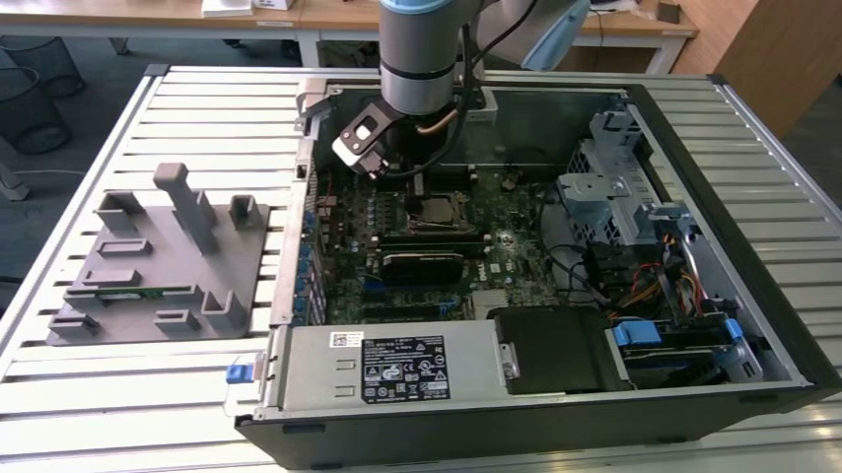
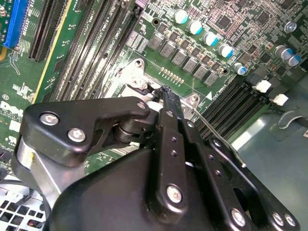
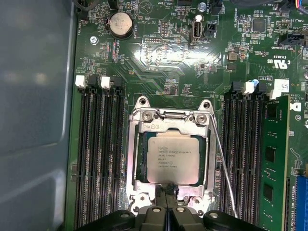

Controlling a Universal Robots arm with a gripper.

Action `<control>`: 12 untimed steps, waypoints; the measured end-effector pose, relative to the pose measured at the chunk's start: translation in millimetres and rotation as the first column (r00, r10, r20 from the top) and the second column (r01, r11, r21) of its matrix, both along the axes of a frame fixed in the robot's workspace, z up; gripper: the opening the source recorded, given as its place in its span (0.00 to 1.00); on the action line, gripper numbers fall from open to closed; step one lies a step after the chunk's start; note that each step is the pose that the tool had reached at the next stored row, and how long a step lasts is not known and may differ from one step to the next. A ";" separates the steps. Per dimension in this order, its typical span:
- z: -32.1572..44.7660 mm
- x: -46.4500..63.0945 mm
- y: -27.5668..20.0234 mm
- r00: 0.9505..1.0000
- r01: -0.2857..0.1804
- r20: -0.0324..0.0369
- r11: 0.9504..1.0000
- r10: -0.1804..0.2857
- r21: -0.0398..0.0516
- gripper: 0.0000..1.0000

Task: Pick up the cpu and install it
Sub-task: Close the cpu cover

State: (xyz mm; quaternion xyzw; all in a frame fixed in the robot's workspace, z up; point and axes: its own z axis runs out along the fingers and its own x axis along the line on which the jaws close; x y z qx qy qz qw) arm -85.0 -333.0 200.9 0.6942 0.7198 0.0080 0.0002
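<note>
Entry: cpu point(image 3: 173, 158), lodged in socket frame point(image 3: 136, 159) on motherboard point(image 3: 159, 48).
In the first wrist view the silver-topped chip was seen lying flat and square inside the frame. The gripper point(image 3: 168, 191) was recorded just at the chip's edge, its fingers drawn fully together and nothing held between them. A green memory strip point(image 3: 272, 159) was noted in a slot off to one side of the frame.

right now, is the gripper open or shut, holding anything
Gripper: shut, holding nothing; the cpu lies in the socket.
</note>
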 end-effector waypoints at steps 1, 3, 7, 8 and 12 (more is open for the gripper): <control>0.6 0.0 0.0 1.000 0.000 0.000 1.000 0.000 0.000 0.11; 1.6 -0.1 0.0 1.000 0.000 0.000 1.000 0.000 0.000 0.11; 9.6 -0.6 0.0 1.000 0.000 0.000 1.000 0.000 0.000 0.11; 9.6 -0.6 0.0 1.000 0.000 0.000 1.000 0.000 0.000 0.11; 9.4 -0.5 0.0 1.000 0.000 0.000 1.000 0.000 0.000 0.11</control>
